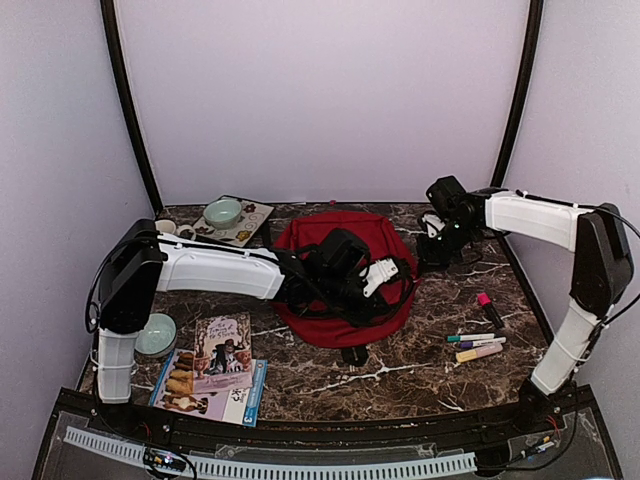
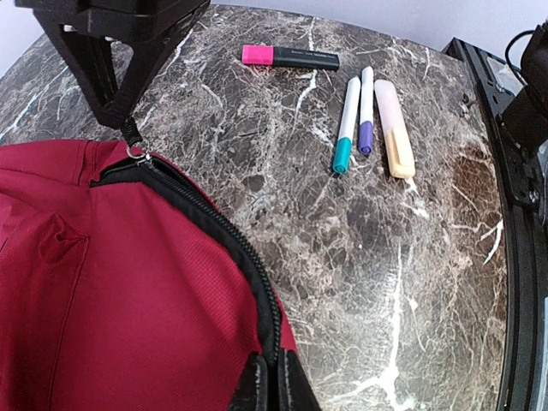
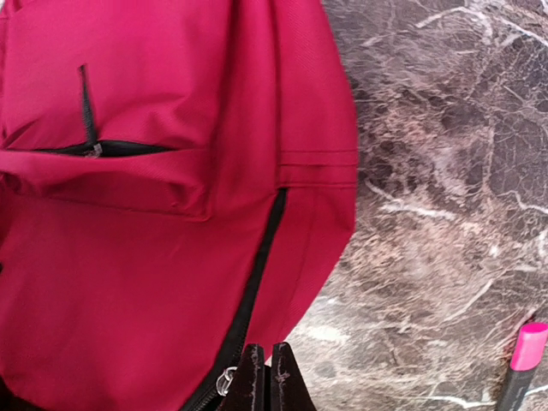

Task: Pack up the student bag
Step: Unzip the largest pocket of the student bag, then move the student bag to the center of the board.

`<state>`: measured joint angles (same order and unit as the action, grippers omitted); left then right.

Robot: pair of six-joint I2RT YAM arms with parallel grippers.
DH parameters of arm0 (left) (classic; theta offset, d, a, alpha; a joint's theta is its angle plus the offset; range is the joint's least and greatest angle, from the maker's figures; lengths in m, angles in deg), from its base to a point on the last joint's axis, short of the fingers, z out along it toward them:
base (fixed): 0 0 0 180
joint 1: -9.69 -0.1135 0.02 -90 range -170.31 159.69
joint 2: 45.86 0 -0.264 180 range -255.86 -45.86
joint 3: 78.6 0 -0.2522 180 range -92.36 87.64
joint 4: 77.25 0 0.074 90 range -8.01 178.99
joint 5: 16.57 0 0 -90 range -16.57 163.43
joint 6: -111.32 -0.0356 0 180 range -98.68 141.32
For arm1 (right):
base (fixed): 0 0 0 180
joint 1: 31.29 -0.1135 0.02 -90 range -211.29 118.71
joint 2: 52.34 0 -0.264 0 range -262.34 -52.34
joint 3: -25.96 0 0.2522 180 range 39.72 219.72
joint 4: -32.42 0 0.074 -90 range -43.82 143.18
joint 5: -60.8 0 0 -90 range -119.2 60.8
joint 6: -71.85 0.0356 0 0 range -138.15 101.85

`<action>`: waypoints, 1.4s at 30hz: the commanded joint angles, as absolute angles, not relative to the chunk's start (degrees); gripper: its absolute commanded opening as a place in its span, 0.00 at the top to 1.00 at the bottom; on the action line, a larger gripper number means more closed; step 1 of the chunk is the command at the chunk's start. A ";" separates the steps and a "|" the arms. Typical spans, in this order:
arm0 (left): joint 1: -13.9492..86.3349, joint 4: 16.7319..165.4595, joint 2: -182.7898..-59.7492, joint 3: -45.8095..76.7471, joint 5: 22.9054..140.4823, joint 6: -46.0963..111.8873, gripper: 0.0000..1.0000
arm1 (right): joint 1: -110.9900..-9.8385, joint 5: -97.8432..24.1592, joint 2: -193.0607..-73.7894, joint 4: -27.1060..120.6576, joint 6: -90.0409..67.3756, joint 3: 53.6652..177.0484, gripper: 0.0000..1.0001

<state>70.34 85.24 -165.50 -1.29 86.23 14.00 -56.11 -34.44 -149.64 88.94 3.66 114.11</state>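
Observation:
The red student bag (image 1: 340, 300) lies flat in the middle of the table. My left gripper (image 1: 400, 280) reaches over it and is shut on the black zipper edge (image 2: 257, 282) at the bag's right rim; its fingertips (image 2: 254, 387) pinch the fabric. My right gripper (image 1: 432, 250) is at the middle of the bag's right edge, shut on the zipper pull (image 2: 130, 135). In the right wrist view the closed fingertips (image 3: 251, 381) sit beside the zipper ring (image 3: 226, 381). A front pocket zipper (image 3: 90, 147) is partly open.
A pink highlighter (image 1: 490, 310), teal marker (image 2: 346, 137), purple marker (image 2: 366, 111) and pale yellow highlighter (image 2: 394, 128) lie right of the bag. Books (image 1: 210, 375) and a green bowl (image 1: 155, 335) are front left. A tray with a cup (image 1: 225, 215) is back left.

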 commanded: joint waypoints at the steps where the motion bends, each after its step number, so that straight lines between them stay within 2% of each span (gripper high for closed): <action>1: 70.60 87.23 -161.53 -0.22 87.34 17.90 1.00 | -54.18 -34.60 -151.36 89.55 1.23 117.77 1.00; 11: 70.60 88.46 -163.48 -2.94 84.86 22.90 1.00 | -54.14 -37.65 -147.79 89.58 1.93 114.96 1.00; 18: 70.60 88.55 -168.72 -11.36 88.11 28.37 1.00 | -52.23 -33.35 -141.26 94.14 2.52 114.56 0.84; 22: 70.60 88.42 -173.45 -17.57 88.53 30.18 1.00 | -50.42 -31.02 -136.26 96.53 3.44 111.77 0.61; 26: 70.60 86.85 -179.67 -26.26 90.46 32.00 0.99 | -49.10 -29.69 -130.79 97.99 5.45 108.23 0.53; 29: 70.60 80.31 -183.15 -34.97 90.27 32.90 0.79 | -48.93 -29.91 -127.54 98.76 7.09 106.80 0.51; 32: 70.60 76.85 -181.38 -36.46 88.44 33.60 0.64 | -48.94 -31.33 -124.27 98.44 8.83 106.16 0.51; 35: 70.60 72.93 -177.78 -36.54 84.13 34.31 0.43 | -48.87 -33.77 -121.26 96.53 10.26 103.09 0.51; 42: 70.51 56.70 -167.59 -35.28 71.04 30.55 0.16 | -48.89 -38.41 -118.08 95.61 10.94 101.57 0.51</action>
